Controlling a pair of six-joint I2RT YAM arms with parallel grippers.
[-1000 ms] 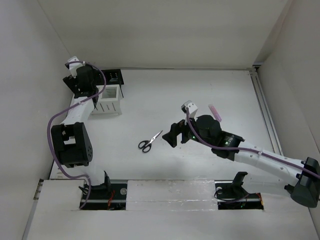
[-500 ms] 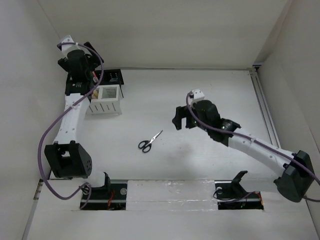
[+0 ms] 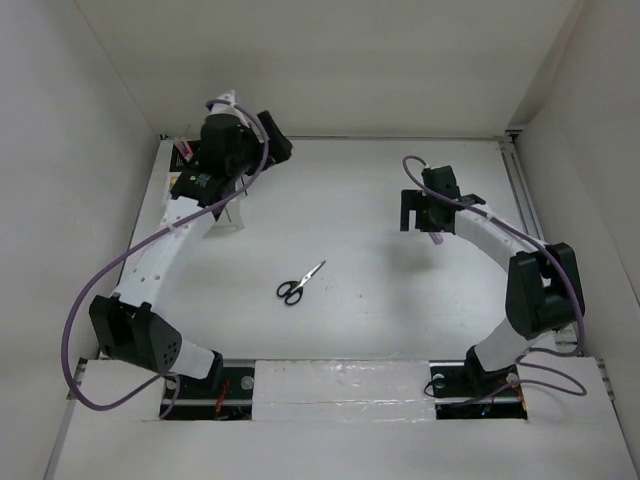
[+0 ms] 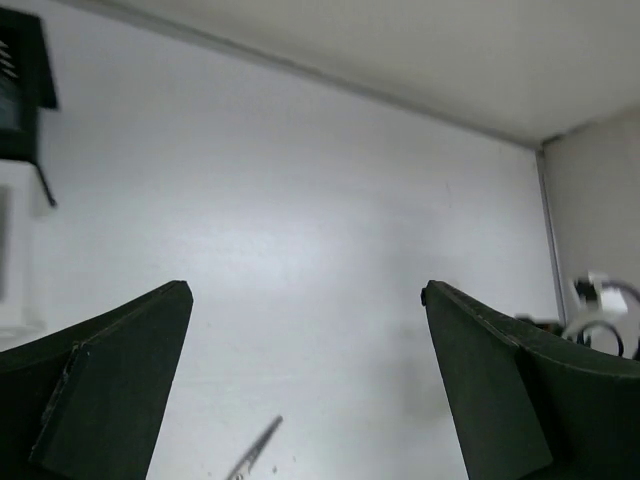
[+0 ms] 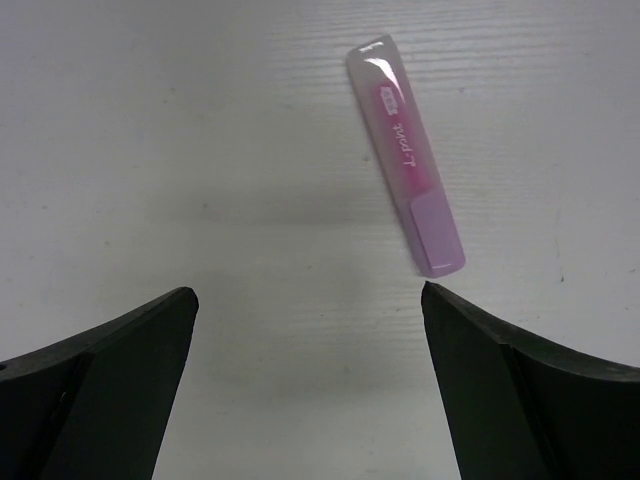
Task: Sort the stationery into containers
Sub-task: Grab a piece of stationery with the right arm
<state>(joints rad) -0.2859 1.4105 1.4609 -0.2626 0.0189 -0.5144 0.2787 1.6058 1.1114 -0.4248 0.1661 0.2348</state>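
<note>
Two arms: both reach out over the white counter (image 3: 340, 190), and neither carries anything.
Left claw (image 4: 303, 290): fingers spread wide with nothing between them, held high at the far left, next to the containers.
Right claw (image 5: 305, 290): fingers spread wide and empty, pointing down at the counter on the right side.
Pink marker (image 5: 405, 170): lies flat on the counter at a slant, just ahead of the right claw and toward the right of the wrist view. Nothing touches it.
Scissors (image 3: 300, 283): black-handled, alone in the middle of the counter, well apart from both claws.
Containers: the white slatted organizer (image 3: 233, 214) is mostly hidden under the left arm. The black mesh holder (image 4: 22, 90) sits at the far-left corner.
Step in hand: as I read it, the right arm is lining up to pick up the pink marker.
Next move: the claw should shift forward and turn so its fingers straddle the marker across its narrow width. It then lowers, closes, and makes a long carry across to the containers.
Left to do: at least the marker and the scissors are not yet sorted.
</note>
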